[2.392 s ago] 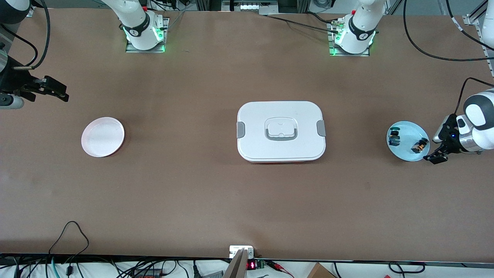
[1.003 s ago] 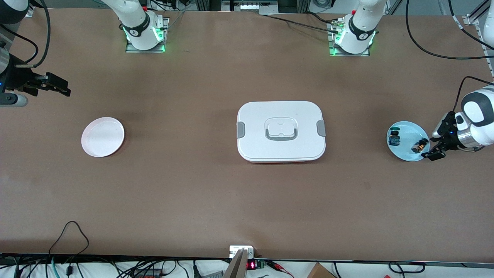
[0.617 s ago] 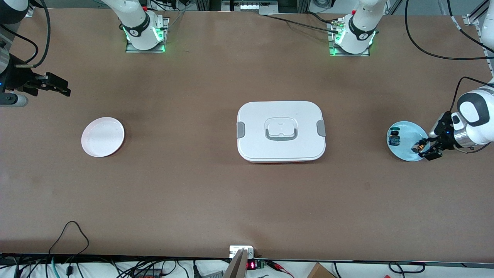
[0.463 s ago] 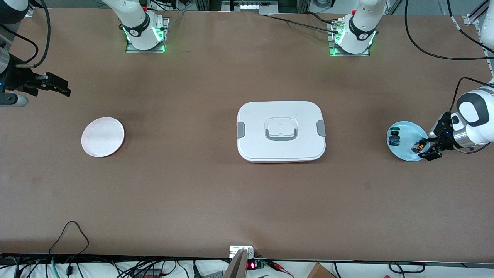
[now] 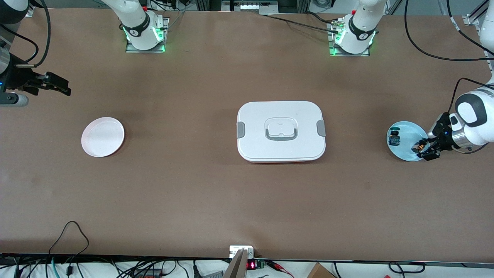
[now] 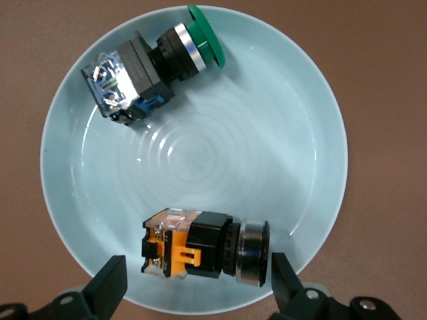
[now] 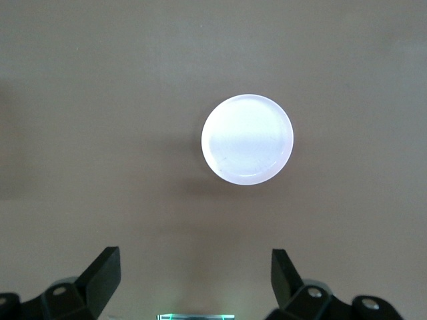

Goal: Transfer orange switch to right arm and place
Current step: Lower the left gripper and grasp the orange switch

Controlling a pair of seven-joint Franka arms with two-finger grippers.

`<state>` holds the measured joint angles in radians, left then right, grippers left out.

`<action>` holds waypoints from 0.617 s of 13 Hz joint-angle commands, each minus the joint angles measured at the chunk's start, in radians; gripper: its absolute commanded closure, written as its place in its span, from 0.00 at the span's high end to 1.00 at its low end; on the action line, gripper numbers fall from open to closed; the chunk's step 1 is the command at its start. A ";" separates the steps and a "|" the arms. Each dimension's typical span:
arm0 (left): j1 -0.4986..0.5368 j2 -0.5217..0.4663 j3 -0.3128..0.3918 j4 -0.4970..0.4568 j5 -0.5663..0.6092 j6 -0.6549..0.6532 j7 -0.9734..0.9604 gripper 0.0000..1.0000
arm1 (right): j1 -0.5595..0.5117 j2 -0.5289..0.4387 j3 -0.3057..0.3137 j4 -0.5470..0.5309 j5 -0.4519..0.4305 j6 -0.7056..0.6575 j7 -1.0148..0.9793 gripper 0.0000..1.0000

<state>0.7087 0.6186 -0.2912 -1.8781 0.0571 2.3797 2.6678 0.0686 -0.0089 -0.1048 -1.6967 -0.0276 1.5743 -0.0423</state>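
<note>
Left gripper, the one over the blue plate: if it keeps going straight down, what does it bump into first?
Most likely the orange switch: the open left gripper has a finger at each end of it. Under it lies the pale blue plate. Its height is hard to judge.

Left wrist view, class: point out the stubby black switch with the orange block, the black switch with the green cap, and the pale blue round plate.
orange switch (image 6: 200, 252), left wrist view, black middle body.
green-capped switch (image 6: 143, 70), left wrist view, black body.
pale blue plate (image 6: 267, 153), left wrist view, bare inner surface.
</note>
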 commanded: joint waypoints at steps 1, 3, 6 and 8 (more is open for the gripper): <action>0.009 0.001 -0.009 -0.010 0.010 0.018 0.037 0.65 | -0.003 -0.005 0.001 0.008 0.011 -0.022 -0.005 1.00; 0.017 0.001 -0.009 -0.009 0.007 0.021 0.038 0.31 | -0.003 -0.005 0.001 0.008 0.011 -0.022 -0.005 1.00; 0.014 0.001 -0.009 -0.007 0.007 0.019 0.040 0.18 | -0.003 -0.005 0.001 0.008 0.011 -0.023 -0.005 1.00; 0.012 -0.002 -0.011 -0.001 0.007 0.015 0.038 0.10 | -0.003 -0.005 0.001 0.008 0.011 -0.022 -0.005 1.00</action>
<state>0.7100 0.6197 -0.2920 -1.8785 0.0571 2.3875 2.6803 0.0687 -0.0089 -0.1048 -1.6967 -0.0275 1.5686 -0.0424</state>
